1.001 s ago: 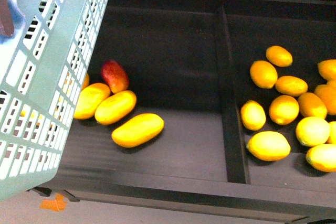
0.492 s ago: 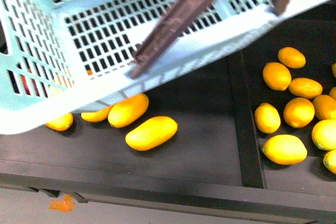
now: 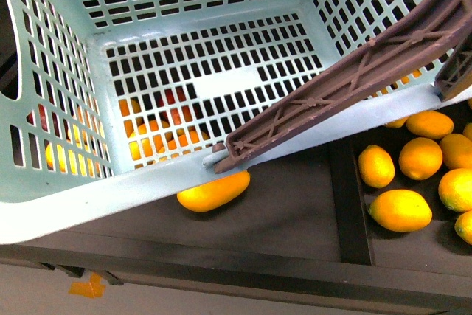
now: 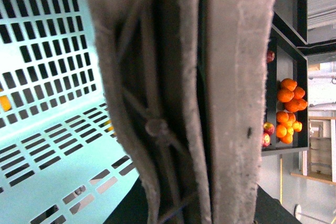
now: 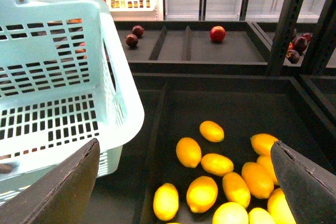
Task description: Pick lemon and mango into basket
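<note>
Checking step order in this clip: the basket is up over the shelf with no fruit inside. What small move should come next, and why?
Probably lower the right gripper toward a lemon below it. Its jaws stand open and empty over the lemon pile, and the basket is right beside that compartment with nothing in it yet.

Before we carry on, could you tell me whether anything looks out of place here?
The light teal slotted plastic basket is tilted steeply over the dark shelf, hiding most of the long yellow mangoes, which show through its slots. A small orange scrap lies on the grey floor below the shelf.
</note>
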